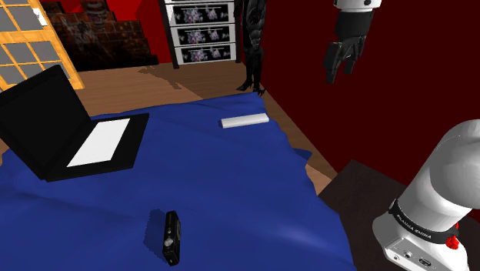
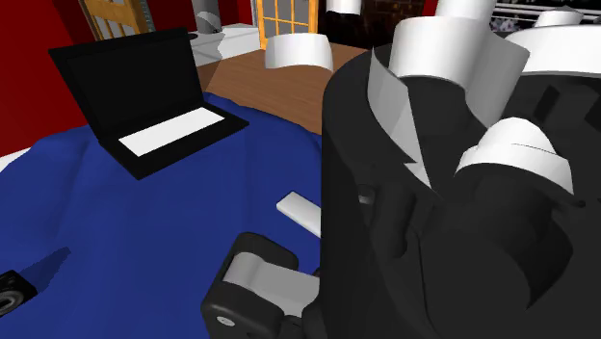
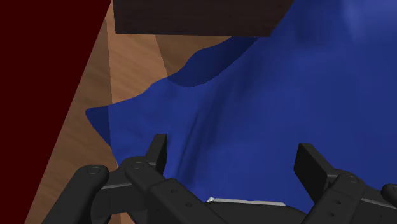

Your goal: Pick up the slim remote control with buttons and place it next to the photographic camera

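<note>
Blue cloth [image 1: 231, 192] covers the whole work surface, with wooden floor and a dark red wall beyond its edge. An open black laptop [image 1: 69, 127] sits on the cloth and serves as the fixed mark. The slim remote control [image 1: 245, 121], drawn plain white, lies flat on the cloth well off the laptop toward the shoulder view's right, near the cloth's far edge. The black photographic camera [image 1: 171, 235] lies well apart from the laptop on its near side, close to the picture's lower edge.

The gripper [image 1: 342, 65] hangs high in the air, farther from the laptop than the remote is and on the same side, over the floor and wall rather than the cloth. Its fingers are spread and hold nothing. In the wrist view the gripper [image 3: 232, 149] looks down at the cloth's edge, and a pale sliver of the remote control [image 3: 247, 201] peeks out just past the hand's body.

From the gripper, the remote lies below and back toward the laptop. Its long axis runs across the shoulder view, so the fingers will likely need to close across its narrow width.
</note>
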Motion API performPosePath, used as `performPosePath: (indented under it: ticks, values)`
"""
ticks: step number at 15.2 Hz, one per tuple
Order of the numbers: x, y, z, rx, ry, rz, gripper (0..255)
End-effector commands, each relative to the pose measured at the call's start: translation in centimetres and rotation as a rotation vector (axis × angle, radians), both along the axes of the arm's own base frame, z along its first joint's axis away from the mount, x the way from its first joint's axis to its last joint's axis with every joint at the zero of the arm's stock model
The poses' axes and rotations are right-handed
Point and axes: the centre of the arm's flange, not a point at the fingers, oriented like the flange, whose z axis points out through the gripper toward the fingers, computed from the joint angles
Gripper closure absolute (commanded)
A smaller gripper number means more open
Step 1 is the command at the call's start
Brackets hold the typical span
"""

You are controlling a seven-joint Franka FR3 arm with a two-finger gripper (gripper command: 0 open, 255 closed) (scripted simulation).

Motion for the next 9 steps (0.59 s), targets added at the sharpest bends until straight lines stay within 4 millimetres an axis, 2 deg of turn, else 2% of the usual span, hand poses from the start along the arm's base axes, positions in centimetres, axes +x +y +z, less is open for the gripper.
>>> performPosePath:
  ticks: [1, 9]
  values:
    - [0.0, 0.0, 0.0, 0.0, 0.0, 0.0, 0]
    - [8.9, -1.4, -5.5, 0.013, 0.007, 0.241, 0]
